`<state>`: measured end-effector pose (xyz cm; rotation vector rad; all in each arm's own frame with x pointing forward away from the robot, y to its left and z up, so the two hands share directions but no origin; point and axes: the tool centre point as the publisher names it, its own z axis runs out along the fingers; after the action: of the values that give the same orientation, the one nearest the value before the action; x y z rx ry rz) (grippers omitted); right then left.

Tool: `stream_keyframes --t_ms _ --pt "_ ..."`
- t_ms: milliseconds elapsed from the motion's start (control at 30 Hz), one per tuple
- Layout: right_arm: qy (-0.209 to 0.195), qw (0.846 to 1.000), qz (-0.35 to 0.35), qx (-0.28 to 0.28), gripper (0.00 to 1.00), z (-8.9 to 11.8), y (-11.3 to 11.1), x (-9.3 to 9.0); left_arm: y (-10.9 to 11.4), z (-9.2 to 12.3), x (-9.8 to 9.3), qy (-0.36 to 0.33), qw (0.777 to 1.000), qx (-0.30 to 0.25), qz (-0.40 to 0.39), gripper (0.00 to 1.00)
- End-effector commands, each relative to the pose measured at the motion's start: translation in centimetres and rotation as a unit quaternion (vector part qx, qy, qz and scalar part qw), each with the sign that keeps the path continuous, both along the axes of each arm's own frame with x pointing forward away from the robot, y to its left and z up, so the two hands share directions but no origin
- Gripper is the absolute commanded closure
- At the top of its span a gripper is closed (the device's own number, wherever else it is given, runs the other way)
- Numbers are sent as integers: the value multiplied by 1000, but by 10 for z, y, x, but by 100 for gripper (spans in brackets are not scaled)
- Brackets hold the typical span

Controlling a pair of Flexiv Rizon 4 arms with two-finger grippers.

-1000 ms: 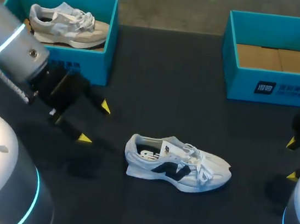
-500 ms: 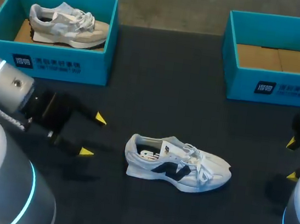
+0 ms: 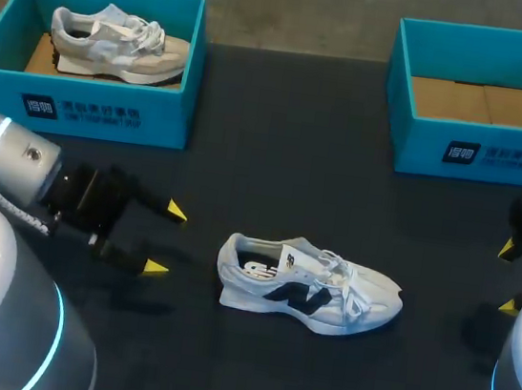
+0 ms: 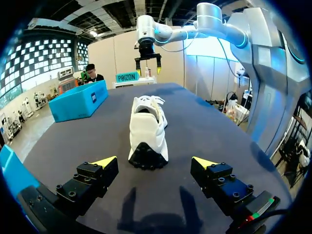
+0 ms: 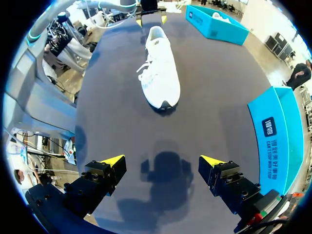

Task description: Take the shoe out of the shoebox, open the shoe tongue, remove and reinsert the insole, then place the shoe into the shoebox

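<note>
A white shoe (image 3: 311, 286) with a dark side logo lies on its sole in the middle of the black table, toe pointing right. My left gripper (image 3: 164, 238) is open just left of its heel, a short gap away. In the left wrist view the shoe's heel (image 4: 147, 131) is straight ahead of the open left gripper (image 4: 155, 162). My right gripper (image 3: 508, 278) is open near the table's right edge, well clear of the toe. From the right gripper (image 5: 163, 160) the shoe (image 5: 158, 68) lies ahead, toe first. The teal shoebox (image 3: 478, 156) at the back right holds only a cardboard floor.
A second teal box (image 3: 79, 112) at the back left holds a beige shoe (image 3: 118, 42). In the right wrist view the near box (image 5: 278, 131) stands beside the right gripper. Bare black tabletop surrounds the white shoe.
My left arm has swung down from in front of the back-left box, and its gripper now sits lower and nearer the table's front, level with the shoe's heel. The right arm and shoe have not moved.
</note>
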<state>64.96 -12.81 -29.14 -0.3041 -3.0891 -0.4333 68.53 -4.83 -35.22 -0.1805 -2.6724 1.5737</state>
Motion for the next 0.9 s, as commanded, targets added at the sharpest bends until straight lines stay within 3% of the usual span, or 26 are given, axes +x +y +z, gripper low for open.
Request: stream_keyframes --t_ms 33,900 --pt "-1 1000 0 -1 0 0 0 -2 -3 -17 6 10 999 -35 3 0" --pt "-1 1000 0 -1 0 0 0 -2 -32 -43 6 27 995 -92 10 0"
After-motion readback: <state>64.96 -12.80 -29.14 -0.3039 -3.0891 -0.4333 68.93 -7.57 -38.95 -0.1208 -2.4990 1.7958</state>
